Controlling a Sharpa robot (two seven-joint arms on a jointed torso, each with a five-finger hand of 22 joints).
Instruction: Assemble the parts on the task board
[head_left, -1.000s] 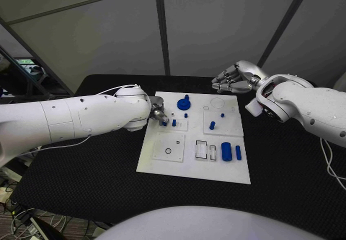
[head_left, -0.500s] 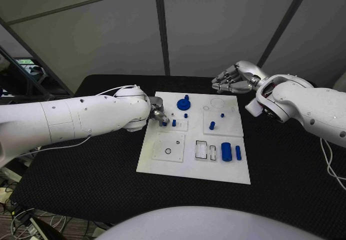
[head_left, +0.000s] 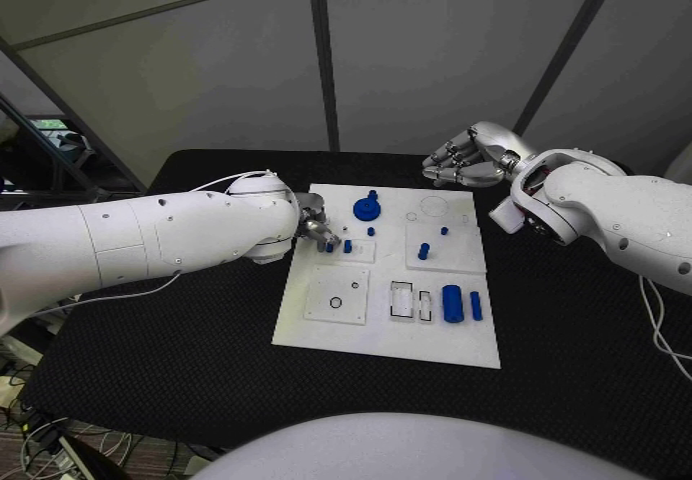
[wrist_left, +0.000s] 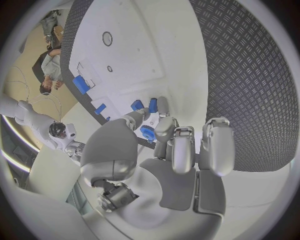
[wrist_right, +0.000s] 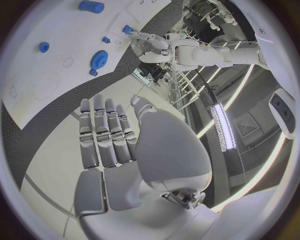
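The white task board (head_left: 378, 338) lies in the middle of the black table. At its left edge my left hand (head_left: 316, 229) pinches a small blue part (head_left: 329, 246) between thumb and finger, low over a square inset plate. The left wrist view shows that part (wrist_left: 148, 132) at the fingertips (wrist_left: 164, 111), with one other blue peg (wrist_left: 137, 104) just beside it on the board (wrist_left: 131, 55). A blue gear (head_left: 369, 208) sits near the far edge, and a blue cylinder (head_left: 453, 302) lies at the right. My right hand (head_left: 469, 158) hovers beyond the board's far right corner with its fingers curled in and nothing in it.
More blue pegs (head_left: 424, 250) stand on the right inset plate, and a thin blue bar (head_left: 476, 305) lies beside the cylinder. Rectangular slots (head_left: 402, 297) and a ring hole (head_left: 336, 301) mark the near half. In the right wrist view the gear (wrist_right: 99, 58) lies far from my right hand (wrist_right: 112, 140).
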